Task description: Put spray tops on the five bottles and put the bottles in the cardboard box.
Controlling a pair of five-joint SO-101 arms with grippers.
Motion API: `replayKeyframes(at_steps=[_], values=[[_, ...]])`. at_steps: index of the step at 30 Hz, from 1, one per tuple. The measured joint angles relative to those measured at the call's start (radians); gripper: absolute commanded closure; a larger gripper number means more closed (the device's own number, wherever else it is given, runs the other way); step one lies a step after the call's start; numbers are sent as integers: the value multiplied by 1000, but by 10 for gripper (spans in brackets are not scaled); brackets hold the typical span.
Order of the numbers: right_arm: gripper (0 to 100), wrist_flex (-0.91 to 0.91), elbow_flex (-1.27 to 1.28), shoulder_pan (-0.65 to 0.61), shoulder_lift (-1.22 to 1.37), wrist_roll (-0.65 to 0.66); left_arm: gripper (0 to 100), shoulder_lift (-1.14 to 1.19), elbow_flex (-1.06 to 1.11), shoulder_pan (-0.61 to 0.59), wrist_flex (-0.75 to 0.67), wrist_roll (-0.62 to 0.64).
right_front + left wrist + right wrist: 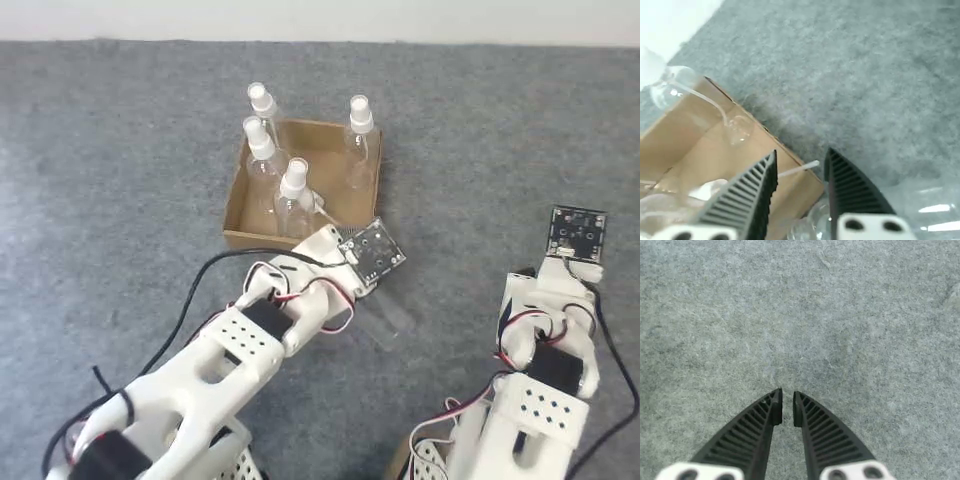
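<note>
A: Box status. We count four bottles [258, 165] standing upright inside the cardboard box [255, 238], each with a white spray top [360, 110] on.

B: Agreed. We log the fifth bottle [388, 318] outside the box. It lies on its side on the grey worktop [500, 120], near the box's front right corner and just beside the left arm's wrist.

A: Left gripper [801, 155]: we note the fingers spread apart, hovering over that corner of the box. A thin white tube [800, 169] crosses the gap between them. We cannot tell what it joins to, or whether either finger touches it.

B: In the same wrist view we see clear plastic low down, beneath the fingers. We cannot tell from there whether that bottle carries a top.

A: Right gripper [787, 400]: we record the fingers drawn almost together, with a slim gap at the tips. Nothing sits between them, and bare worktop lies beneath.

B: From the high view we place that arm well apart from the box, off to its right.
</note>
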Motion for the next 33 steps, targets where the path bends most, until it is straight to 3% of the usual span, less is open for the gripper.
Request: replayKeyframes(at_steps=[8,33], values=[[992,0,0,0,0,0,868,132,-18,9,-14,0],[992,0,23,-2,0,0,917,146,-46,14,-15,0]])
